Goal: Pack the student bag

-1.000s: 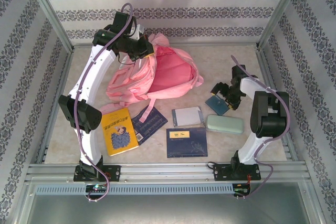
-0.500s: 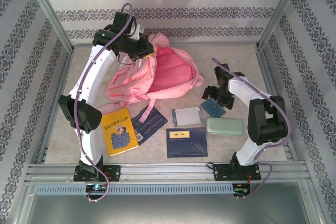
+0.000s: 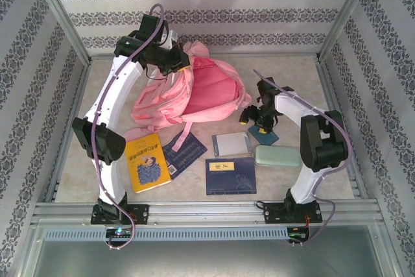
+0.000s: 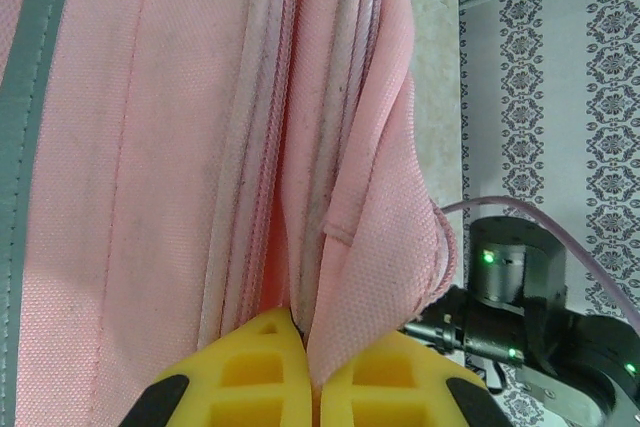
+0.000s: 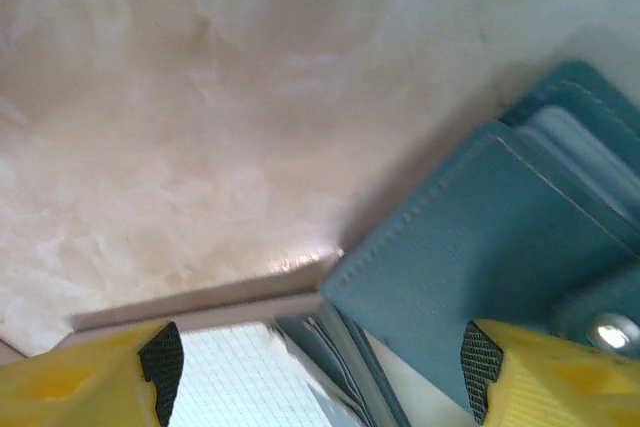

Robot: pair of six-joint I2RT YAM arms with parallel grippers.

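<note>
My left arm (image 3: 113, 92) arches up and far forward with the wrist bent down, and my left gripper (image 4: 312, 372) is pinched tight, its yellow fingertips pressed together on a fold of the student bag (image 4: 150, 147). My right arm (image 3: 290, 104) bends in toward the middle, with the right gripper (image 5: 320, 367) pointing down low and its fingers spread well apart.

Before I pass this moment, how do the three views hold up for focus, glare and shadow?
Top external: evenly lit and sharp, with only soft shadows around the student bag. Left wrist: the bag's weave is crisp up close, its folds shaded. Right wrist: smeared throughout, the teal wallet soft-edged, with a dark shadow along its edge and a bright glint on the table at its corner.
</note>
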